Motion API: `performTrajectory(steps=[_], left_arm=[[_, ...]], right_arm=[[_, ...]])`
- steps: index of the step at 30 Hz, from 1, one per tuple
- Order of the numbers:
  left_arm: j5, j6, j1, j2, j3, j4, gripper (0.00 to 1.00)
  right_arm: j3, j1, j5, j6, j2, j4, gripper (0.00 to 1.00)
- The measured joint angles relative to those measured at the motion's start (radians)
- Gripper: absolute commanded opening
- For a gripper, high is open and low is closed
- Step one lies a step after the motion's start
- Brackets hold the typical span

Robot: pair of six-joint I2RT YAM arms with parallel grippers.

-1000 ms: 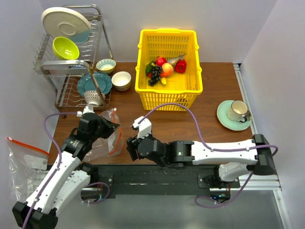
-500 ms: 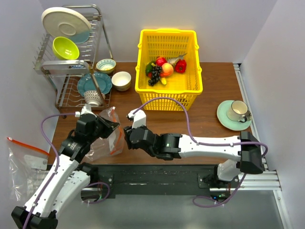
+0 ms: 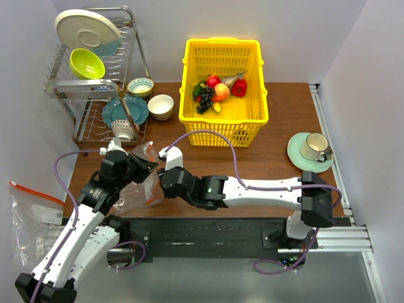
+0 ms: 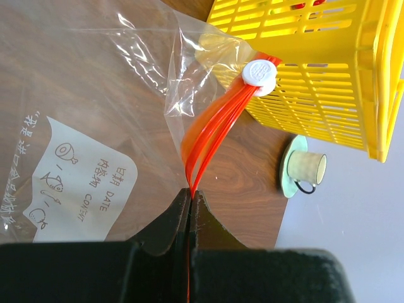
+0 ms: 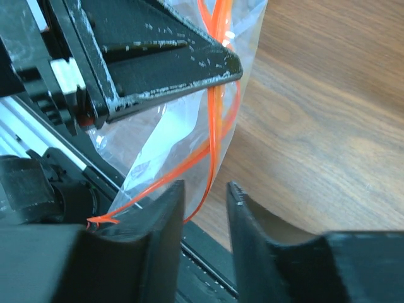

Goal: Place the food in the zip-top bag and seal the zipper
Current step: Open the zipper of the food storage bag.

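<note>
The zip-top bag (image 3: pixel 140 183) hangs from my left gripper over the table's front left. My left gripper (image 4: pixel 190 192) is shut on its red-orange zipper (image 4: pixel 213 126), which loops up to a white end piece (image 4: pixel 259 72). My right gripper (image 5: pixel 205 187) is right beside the left one. Its jaws stand apart, with a loop of the zipper (image 5: pixel 214 120) and the bag's edge (image 5: pixel 158 142) in the gap, touching neither finger. From above, the right gripper (image 3: pixel 165 178) meets the bag's mouth. The food (image 3: pixel 218 91) sits in the yellow basket (image 3: pixel 221 43).
A dish rack (image 3: pixel 95 76) with a plate and green bowl stands at back left, with bowls (image 3: pixel 160 106) and a teal plate beside it. A cup on a saucer (image 3: pixel 312 150) sits at right. Another flat clear bag (image 3: pixel 28 221) hangs off the table's left.
My right arm has reached left across the table front to the bag's mouth, and its jaws have narrowed. The left gripper has kept its hold and place.
</note>
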Motion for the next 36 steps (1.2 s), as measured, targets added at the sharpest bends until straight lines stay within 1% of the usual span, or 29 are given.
performTrajectory(steps=[1, 2, 3, 5, 6, 7, 8, 10, 15, 17, 20, 24, 27, 32, 33, 36], left_arm=[[0.000, 0.000, 0.000, 0.000, 0.000, -0.001, 0.00], [0.001, 0.000, 0.000, -0.001, 0.001, -0.003, 0.04], [0.001, 0.000, 0.000, -0.001, 0.002, -0.004, 0.29], [0.005, 0.006, 0.000, -0.001, 0.006, -0.004, 0.64], [0.010, 0.010, 0.000, -0.001, 0.010, -0.005, 0.88], [0.017, 0.026, 0.000, 0.000, 0.014, -0.007, 0.97], [0.024, 0.034, 0.000, 0.005, 0.031, -0.022, 1.00], [0.032, 0.076, 0.000, 0.023, 0.074, -0.058, 1.00], [0.037, 0.230, 0.000, 0.077, 0.262, -0.146, 1.00], [0.044, 0.300, 0.000, 0.080, 0.327, -0.173, 0.97], [0.068, 0.394, 0.000, 0.075, 0.377, -0.204, 0.91], [0.138, 0.481, 0.000, 0.042, 0.377, -0.229, 0.86], [0.181, 0.510, 0.000, 0.029, 0.353, -0.228, 0.85], [0.198, 0.529, 0.000, 0.043, 0.309, -0.227, 0.79], [0.198, 0.530, 0.000, 0.048, 0.306, -0.227, 0.76], [0.197, 0.534, 0.000, 0.062, 0.299, -0.215, 0.75]], right_arm=[[0.003, -0.003, 0.001, 0.000, 0.000, -0.001, 0.11], [0.004, -0.006, 0.002, 0.003, 0.000, -0.002, 0.00], [0.005, -0.009, 0.002, 0.005, 0.000, -0.001, 0.00], [0.005, -0.016, 0.002, 0.011, 0.000, -0.007, 0.00], [0.005, -0.018, 0.003, 0.014, 0.000, -0.009, 0.00], [0.005, -0.020, 0.003, 0.017, 0.000, -0.010, 0.00], [0.003, -0.022, 0.003, 0.019, -0.001, -0.008, 0.00], [-0.003, -0.025, 0.003, 0.024, -0.007, -0.003, 0.00], [-0.072, -0.025, 0.002, 0.043, -0.077, -0.005, 0.00], [-0.084, -0.026, 0.002, 0.052, -0.104, -0.002, 0.00], [-0.106, -0.026, 0.001, 0.070, -0.148, 0.000, 0.00], [-0.129, -0.030, -0.001, 0.094, -0.194, 0.000, 0.00], [-0.138, -0.031, -0.003, 0.108, -0.217, 0.003, 0.00], [-0.140, -0.031, -0.025, 0.119, -0.220, 0.005, 0.00], [-0.140, -0.031, -0.026, 0.120, -0.220, 0.005, 0.00], [-0.140, -0.031, -0.034, 0.123, -0.220, 0.006, 0.00]])
